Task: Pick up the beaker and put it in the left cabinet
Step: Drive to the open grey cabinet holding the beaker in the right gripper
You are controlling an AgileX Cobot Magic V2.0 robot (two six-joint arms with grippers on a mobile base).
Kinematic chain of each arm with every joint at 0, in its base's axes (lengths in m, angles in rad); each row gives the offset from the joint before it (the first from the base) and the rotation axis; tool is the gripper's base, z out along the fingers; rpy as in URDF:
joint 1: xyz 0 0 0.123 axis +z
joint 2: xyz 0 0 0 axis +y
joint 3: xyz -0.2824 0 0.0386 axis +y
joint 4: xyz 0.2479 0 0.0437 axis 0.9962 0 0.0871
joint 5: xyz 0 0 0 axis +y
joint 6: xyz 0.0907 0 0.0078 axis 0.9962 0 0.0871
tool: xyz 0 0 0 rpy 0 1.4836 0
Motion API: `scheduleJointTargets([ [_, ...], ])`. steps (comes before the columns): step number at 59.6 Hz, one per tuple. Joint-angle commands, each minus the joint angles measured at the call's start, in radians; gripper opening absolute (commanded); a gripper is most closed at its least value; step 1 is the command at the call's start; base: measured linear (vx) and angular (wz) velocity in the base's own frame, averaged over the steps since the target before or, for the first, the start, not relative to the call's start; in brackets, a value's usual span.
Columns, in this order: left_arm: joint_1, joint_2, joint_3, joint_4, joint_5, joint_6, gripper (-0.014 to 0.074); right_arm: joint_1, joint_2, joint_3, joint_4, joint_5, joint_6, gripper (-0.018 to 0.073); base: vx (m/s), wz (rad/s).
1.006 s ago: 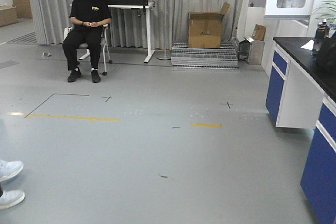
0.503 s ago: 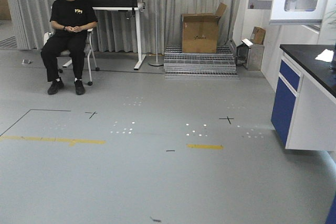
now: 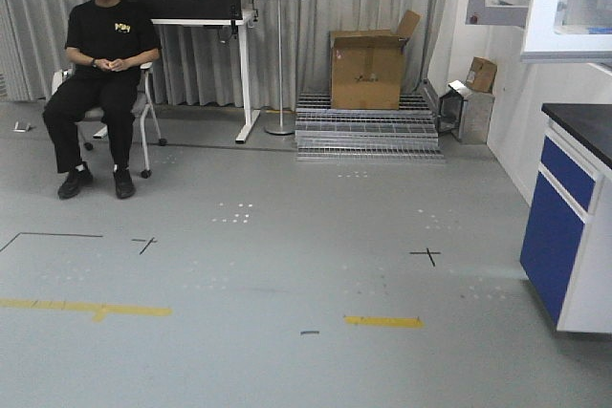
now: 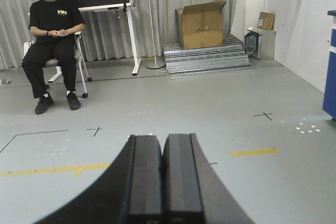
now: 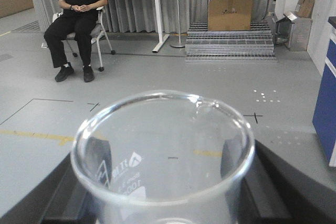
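The beaker [image 5: 163, 148] is clear glass with a flared rim and white printed marks, and it fills the lower half of the right wrist view. My right gripper [image 5: 164, 184] is shut on it, with a black finger pressed against each side of the glass. In the left wrist view my left gripper [image 4: 162, 142] is shut, its two black pads together with nothing between them. Both hang over bare grey floor. The left cabinet is at the top right of the front view.
A person [image 3: 96, 64] sits on a chair at the far left. A sign stand [image 3: 278, 45], a cardboard box [image 3: 366, 69] and stacked metal grates [image 3: 368, 126] stand by the curtain. A blue-door cabinet with a black countertop [image 3: 572, 217] is at the right edge.
The front view has advanced over the floor. The blue-door counter slid to the right edge, the floor tape marks dropped lower in frame, and the seated person shifted left.
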Motion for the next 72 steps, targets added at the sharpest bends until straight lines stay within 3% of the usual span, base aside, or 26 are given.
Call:
scheduleJointTargets([
  [1, -0.006, -0.019, 0.015, -0.003, -0.089, -0.003, -0.0008, -0.004, 0.003, -0.025, -0.028, -0.073, -0.009, -0.0006, 0.68, -0.03],
  [72, -0.006, -0.018, 0.015, -0.003, -0.089, -0.003, -0.0008, -0.004, 0.003, -0.025, -0.029, -0.073, -0.009, -0.0006, 0.68, -0.05],
])
